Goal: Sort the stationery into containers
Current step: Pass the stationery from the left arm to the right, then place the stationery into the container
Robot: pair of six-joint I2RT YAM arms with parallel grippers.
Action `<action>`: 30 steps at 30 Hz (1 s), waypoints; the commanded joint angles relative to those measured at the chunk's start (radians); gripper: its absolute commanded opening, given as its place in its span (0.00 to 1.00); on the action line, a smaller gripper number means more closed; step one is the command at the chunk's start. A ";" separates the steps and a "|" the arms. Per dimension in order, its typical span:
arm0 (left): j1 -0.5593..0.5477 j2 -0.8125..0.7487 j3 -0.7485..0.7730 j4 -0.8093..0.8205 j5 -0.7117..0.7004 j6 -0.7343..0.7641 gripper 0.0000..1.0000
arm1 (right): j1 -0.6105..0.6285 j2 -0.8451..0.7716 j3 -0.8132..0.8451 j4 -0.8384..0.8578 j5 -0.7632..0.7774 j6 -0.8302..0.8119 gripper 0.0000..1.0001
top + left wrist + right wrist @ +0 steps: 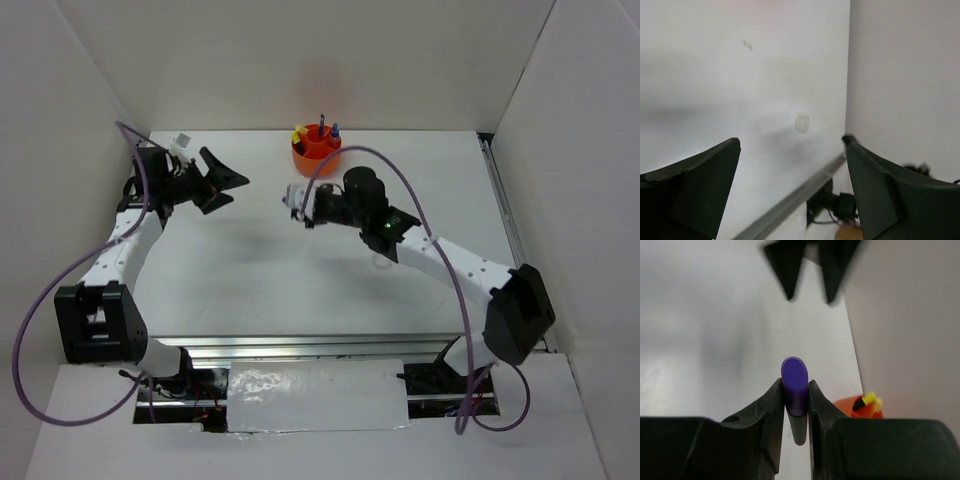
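My right gripper (795, 390) is shut on a purple and white pen, which lies roughly level between the fingers with its purple end pointing toward my left gripper. In the top view this gripper (300, 205) hovers over the middle of the table, a little in front of the orange organiser (316, 150). The organiser (852, 405) holds a yellow highlighter (869, 400) and a blue pen (335, 130). My left gripper (238, 190) is raised at the far left, open and empty (792, 145). A small clear round thing (802, 123) lies on the table beyond it.
White walls close in the table on the left, back and right. A metal rail (300, 345) runs along the near edge between the arm bases. Purple cables loop from both arms.
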 commanded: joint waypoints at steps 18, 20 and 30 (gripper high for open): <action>0.147 -0.076 -0.141 0.490 0.263 0.105 0.99 | -0.189 0.884 0.763 0.820 0.658 0.968 0.00; 0.147 -0.068 -0.144 0.487 0.261 0.114 0.99 | -0.195 0.930 0.813 0.804 0.646 0.960 0.00; 0.149 -0.045 -0.172 0.485 0.269 0.125 0.99 | -0.229 1.019 0.881 0.765 0.594 0.900 0.00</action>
